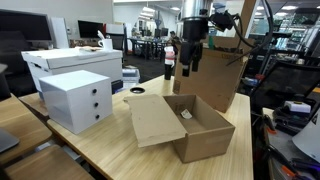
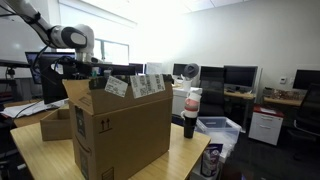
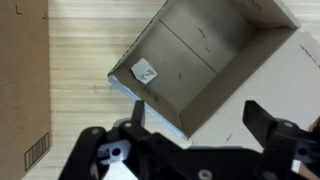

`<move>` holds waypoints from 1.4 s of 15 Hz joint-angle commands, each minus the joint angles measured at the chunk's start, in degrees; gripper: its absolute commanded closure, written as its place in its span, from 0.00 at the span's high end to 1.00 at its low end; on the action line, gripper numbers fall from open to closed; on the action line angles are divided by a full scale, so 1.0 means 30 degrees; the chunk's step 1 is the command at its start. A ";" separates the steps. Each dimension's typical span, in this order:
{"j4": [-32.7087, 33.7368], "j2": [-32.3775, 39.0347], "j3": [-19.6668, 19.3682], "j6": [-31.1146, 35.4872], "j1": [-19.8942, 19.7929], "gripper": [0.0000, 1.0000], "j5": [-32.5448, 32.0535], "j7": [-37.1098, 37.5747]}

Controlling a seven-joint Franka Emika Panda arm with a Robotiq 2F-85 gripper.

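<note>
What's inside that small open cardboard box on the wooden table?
The small open brown cardboard box holds one small white paper scrap on its floor near a wall. The rest looks bare, though the top edge cuts off one corner in the wrist view.

open box (image 3: 215,60): cropped by the wrist view's top and right edges; mostly behind the tall carton (image 2: 120,130) in an exterior view.
white scrap (image 3: 146,71): too small to identify.
pincer (image 3: 192,118): lower body cut by bottom edge.

No writing is legible; the tall cardboard box (image 2: 120,135) bears small black handling symbols.
</note>
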 commanded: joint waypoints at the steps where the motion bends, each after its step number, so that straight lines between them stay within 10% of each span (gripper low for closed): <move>1: -0.0807 0.0685 -0.0137 0.0272 -0.0092 1.00 0.0957 -0.3026; 21: -0.1100 0.2672 -0.0288 -0.0610 -0.0436 1.00 0.0172 -0.7244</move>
